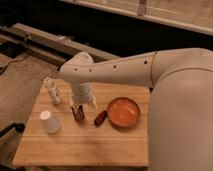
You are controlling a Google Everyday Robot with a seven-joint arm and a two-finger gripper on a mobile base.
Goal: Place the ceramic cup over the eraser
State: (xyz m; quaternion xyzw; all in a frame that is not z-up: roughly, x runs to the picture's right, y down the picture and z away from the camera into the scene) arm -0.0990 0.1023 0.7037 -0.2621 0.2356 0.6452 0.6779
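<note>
The ceramic cup stands upside down on the front left of the wooden table, small, white and tapered. To its right lies the eraser, a small dark reddish-brown block. My gripper hangs from the white arm directly over and just behind the eraser, fingers pointing down and open, with nothing between them. The cup sits well to the left of the gripper, untouched.
A knobbly white bottle stands at the table's back left. A reddish-brown stick lies right of the eraser, next to an orange bowl. My bulky white arm covers the right side. Dark rails run behind the table.
</note>
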